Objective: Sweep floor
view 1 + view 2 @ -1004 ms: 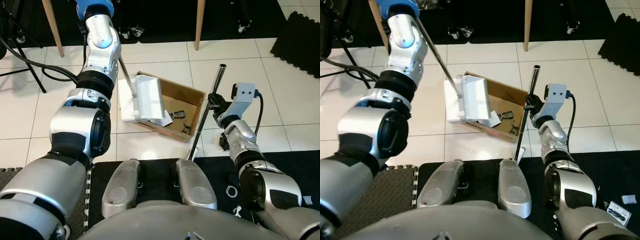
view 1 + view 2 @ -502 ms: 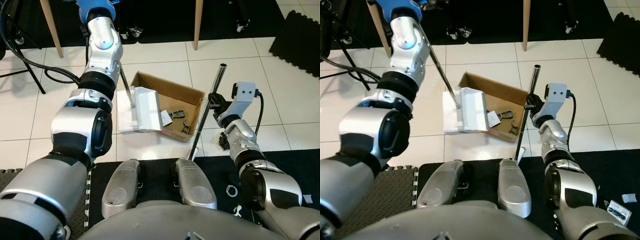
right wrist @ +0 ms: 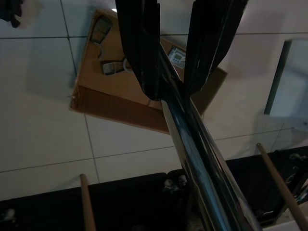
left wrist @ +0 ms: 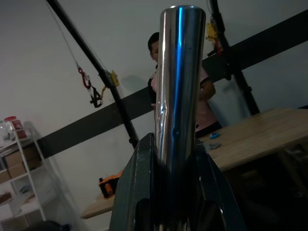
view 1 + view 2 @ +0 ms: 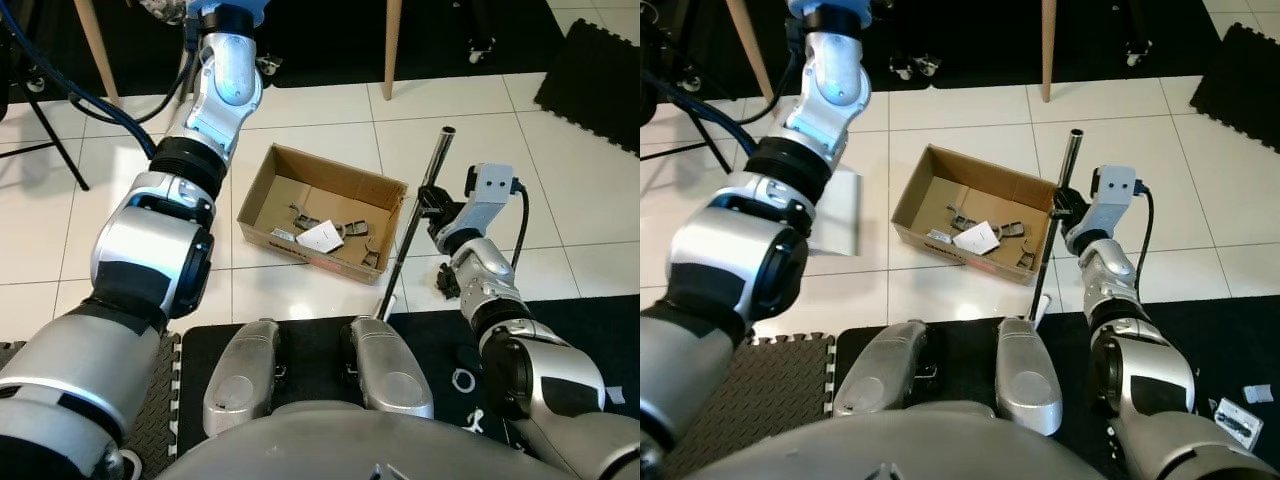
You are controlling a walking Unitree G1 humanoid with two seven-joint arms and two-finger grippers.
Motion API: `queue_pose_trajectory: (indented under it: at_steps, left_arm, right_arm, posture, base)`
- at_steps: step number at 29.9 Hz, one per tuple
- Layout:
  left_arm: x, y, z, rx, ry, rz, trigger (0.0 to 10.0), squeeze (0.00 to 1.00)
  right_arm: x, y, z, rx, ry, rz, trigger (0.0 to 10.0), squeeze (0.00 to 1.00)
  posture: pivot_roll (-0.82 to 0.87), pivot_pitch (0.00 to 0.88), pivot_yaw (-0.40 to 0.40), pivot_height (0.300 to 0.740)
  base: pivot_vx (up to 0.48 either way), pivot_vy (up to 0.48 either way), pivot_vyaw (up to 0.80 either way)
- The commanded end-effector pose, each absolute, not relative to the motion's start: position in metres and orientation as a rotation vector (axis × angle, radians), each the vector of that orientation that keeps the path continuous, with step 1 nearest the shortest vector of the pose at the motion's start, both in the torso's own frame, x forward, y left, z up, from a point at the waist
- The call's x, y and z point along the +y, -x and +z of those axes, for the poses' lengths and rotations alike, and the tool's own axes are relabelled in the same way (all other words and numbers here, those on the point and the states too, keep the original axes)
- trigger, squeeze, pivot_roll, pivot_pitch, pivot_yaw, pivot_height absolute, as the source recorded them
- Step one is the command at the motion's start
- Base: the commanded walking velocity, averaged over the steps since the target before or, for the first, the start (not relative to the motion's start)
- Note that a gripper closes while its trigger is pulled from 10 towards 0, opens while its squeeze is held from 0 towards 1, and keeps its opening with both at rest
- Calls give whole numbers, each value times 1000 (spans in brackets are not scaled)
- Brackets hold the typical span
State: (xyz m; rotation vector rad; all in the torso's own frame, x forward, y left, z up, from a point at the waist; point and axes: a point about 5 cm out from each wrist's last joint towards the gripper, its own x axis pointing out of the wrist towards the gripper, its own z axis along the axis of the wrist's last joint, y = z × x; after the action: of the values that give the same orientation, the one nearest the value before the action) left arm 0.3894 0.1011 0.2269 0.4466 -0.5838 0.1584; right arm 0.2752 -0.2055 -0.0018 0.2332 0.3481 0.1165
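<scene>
An open cardboard box point(image 5: 322, 208) sits on the white tiles in front of me, holding black scraps and a white card point(image 5: 320, 237). My right gripper point(image 5: 430, 203) is shut on the broom's metal pole point(image 5: 410, 230), which leans just right of the box; the right wrist view has the fingers point(image 3: 144, 53) clamped on that pole point(image 3: 192, 144). My left arm reaches far forward and left. In its wrist view the left gripper point(image 4: 175, 149) is shut on the dustpan's shiny handle point(image 4: 178, 72). The white dustpan point(image 5: 837, 215) hangs left of the box, partly behind my left arm.
Black foam mats point(image 5: 300, 335) lie under my feet and at the far right point(image 5: 590, 80). Wooden table legs point(image 5: 392, 50) stand beyond the box, and cables point(image 5: 60, 90) run at the left. A small dark scrap point(image 5: 443, 285) lies by my right forearm. A person point(image 4: 204, 96) stands in the background.
The left arm swung the white dustpan off the box and out to the left, uncovering the scraps inside. The right gripper and the broom pole stayed put.
</scene>
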Motion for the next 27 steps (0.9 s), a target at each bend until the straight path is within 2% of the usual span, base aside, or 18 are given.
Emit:
queue_pose_trajectory:
  at_steps: [1,12,13,16,17,19,21,23,27]
  left_arm:
    - [97,-389,241,-626,-367,159,10000,0]
    - [107,-390,235,-571,-287,235,10000,0]
    - [102,-388,238,-630,-370,213,10000,0]
    - [97,-386,240,-661,-389,191,10000,0]
    - [97,-387,241,-625,-308,199,10000,0]
    - [97,-388,241,-615,-279,201,10000,0]
    - [96,-387,243,-638,-316,201,10000,0]
    - [89,-384,246,-709,-432,174,10000,0]
    - [90,-386,245,-658,-341,173,10000,0]
  right_arm:
    - [-206,-268,-10,389,-256,97,10000,0]
    - [-206,-268,-10,392,-258,97,10000,0]
    - [-206,-268,-10,392,-258,97,10000,0]
    - [-206,-268,-10,393,-258,97,10000,0]
    - [-206,-268,-10,393,-258,97,10000,0]
    - [-206,-268,-10,392,-260,97,10000,0]
    - [-206,-268,-10,392,-261,96,10000,0]
    - [-206,-268,-10,392,-261,95,10000,0]
    - [-207,-267,-11,395,-261,93,10000,0]
  posture:
    - [-62,16,8,740]
    - [-58,17,5,740]
    - [-56,17,4,740]
    - [-54,17,4,740]
    - [-55,17,5,740]
    - [-55,17,5,740]
    - [-60,16,5,740]
    - [-60,16,5,740]
    - [-59,15,7,740]
  base:
    - [0,0,0]
    - [0,0,0]
    - [0,0,0]
    - [0,0,0]
    - [0,0,0]
    - [0,0,0]
    - [0,0,0]
    - [0,0,0]
    - [0,0,0]
